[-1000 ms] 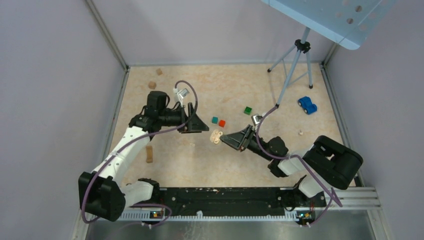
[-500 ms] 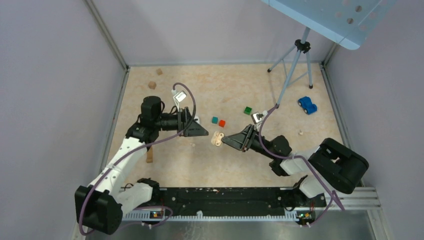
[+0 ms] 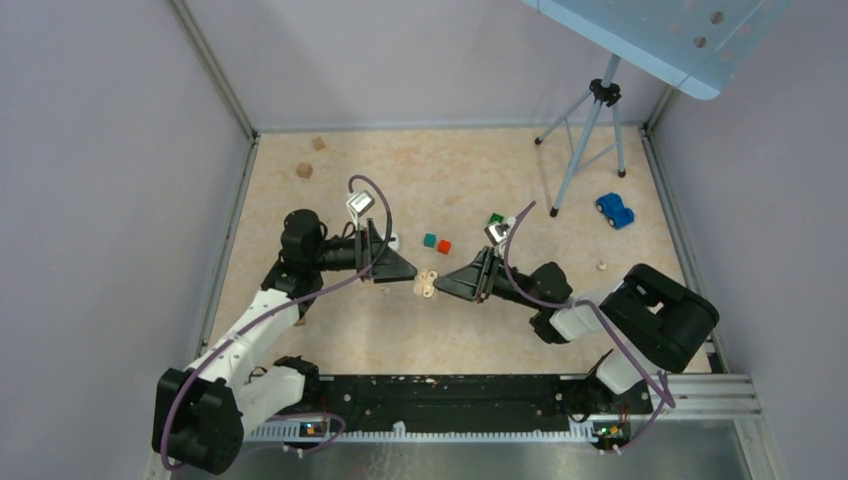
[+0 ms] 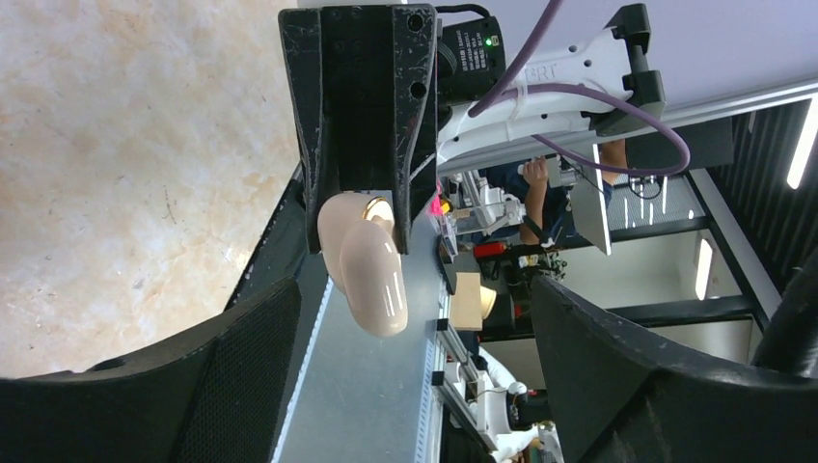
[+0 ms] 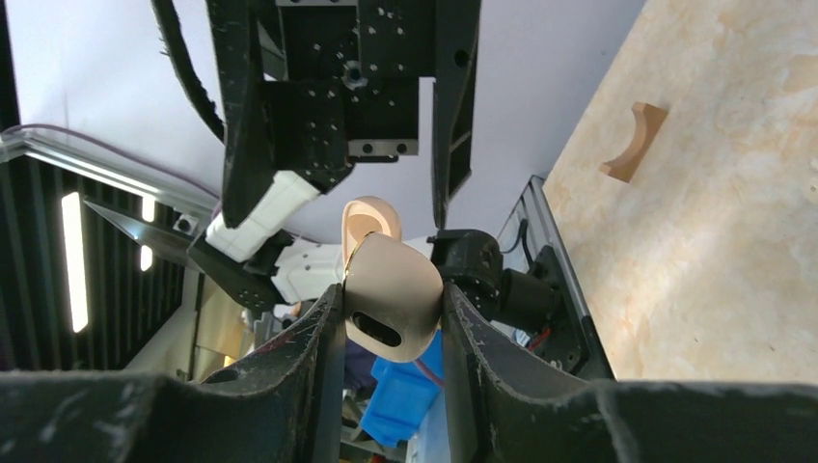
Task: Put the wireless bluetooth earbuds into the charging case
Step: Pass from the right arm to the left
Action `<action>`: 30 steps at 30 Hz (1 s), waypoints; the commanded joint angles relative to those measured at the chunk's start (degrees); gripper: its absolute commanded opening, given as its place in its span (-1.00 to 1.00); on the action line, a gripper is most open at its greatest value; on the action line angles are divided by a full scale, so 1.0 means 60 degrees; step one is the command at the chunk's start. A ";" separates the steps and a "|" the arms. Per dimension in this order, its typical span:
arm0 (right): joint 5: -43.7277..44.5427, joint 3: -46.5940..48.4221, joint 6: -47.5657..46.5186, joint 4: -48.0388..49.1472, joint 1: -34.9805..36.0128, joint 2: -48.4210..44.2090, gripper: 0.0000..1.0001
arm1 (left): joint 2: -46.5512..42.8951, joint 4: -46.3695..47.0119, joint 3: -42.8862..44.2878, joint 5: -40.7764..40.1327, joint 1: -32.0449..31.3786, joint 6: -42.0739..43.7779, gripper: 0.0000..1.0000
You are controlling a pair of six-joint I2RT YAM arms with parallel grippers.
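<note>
Charging case (image 5: 391, 289) is clamped between the fingers of the right hand (image 3: 447, 283), apparently lifted clear of the tabletop (image 3: 480, 190) near the middle of the workspace. Its lid (image 5: 370, 216) is hinged open and a dark recess shows on its body. The left hand (image 3: 408, 268) faces it at close range, its fingers spread wide with nothing between them. Neither hand carries one of the earbuds. A tiny pale speck (image 3: 386, 291) on the tabletop just beside the left hand may be one, though it is too small to tell. The step in hand looks like passing the case from the right hand to the left. The right hand should hold the case steady with its open side reachable. The left should straddle the case squarely and close gently on its body, since so small and smooth a piece could slip out.
</note>
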 commanded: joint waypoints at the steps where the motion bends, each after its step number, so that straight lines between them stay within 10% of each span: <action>1: -0.0270 0.0607 0.0028 0.2142 -0.0072 0.0099 -1.00 | -0.0161 0.1222 -0.0159 0.0367 -0.0063 -0.0639 0.79; 30: -0.0298 0.1045 0.0076 0.2131 -0.0070 0.0569 -1.00 | 0.0176 0.2977 -0.0940 0.0243 -0.0060 -0.2268 -0.01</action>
